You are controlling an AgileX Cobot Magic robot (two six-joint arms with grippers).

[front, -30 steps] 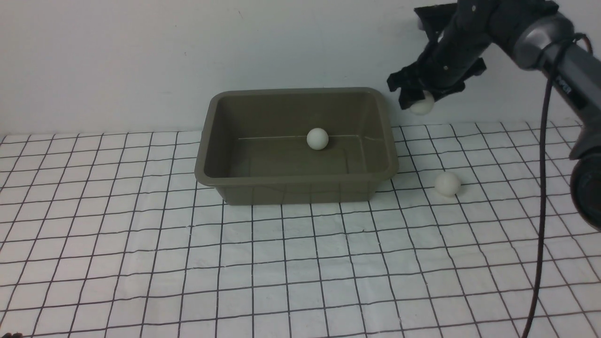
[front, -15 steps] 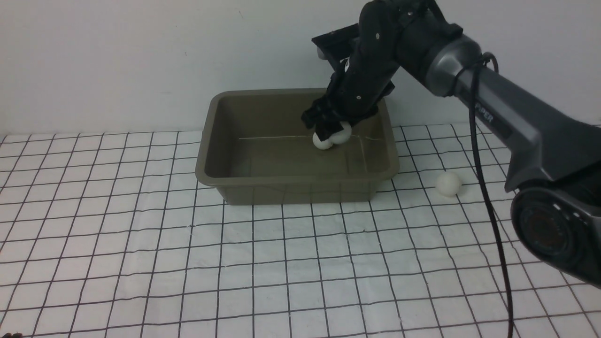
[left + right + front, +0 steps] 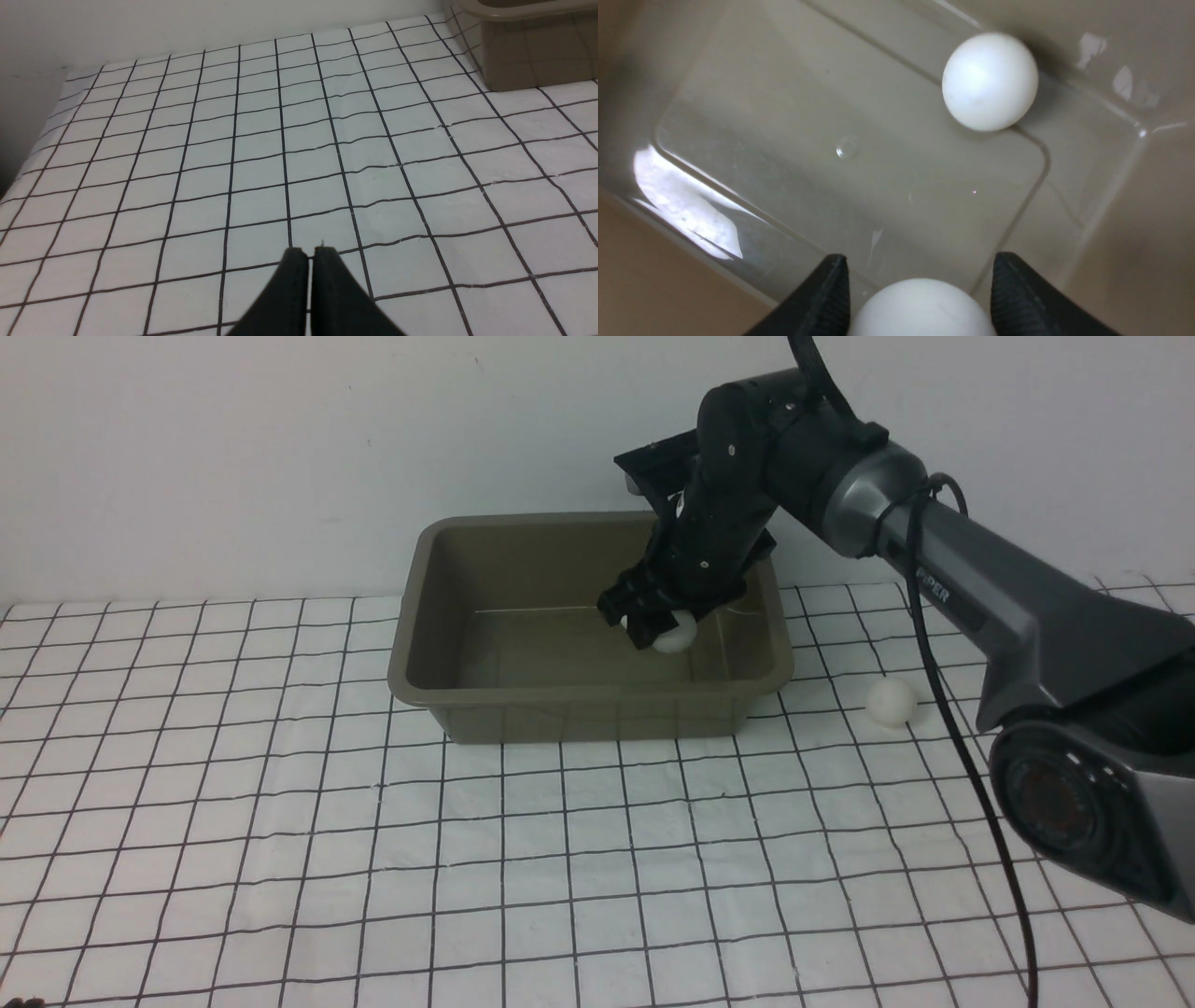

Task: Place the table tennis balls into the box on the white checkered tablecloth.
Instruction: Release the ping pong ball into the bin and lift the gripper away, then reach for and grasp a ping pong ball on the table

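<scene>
Table tennis ball (image 3: pixel 677 639) in right hand (image 3: pixel 667 627), inside box (image 3: pixel 579 711), another ball (image 3: pixel 890 700) outside

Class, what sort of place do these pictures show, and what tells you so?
Likely a robot-testing bench in a lab: the right claw holds a table tennis ball inside an olive box, on a checkered tablecloth against a bare white wall.

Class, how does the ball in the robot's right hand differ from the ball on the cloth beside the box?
The right hand grips the held ball; the loose ball lies free. The held ball is within the box; the loose ball is outside, on the tablecloth. Both are white.
</scene>
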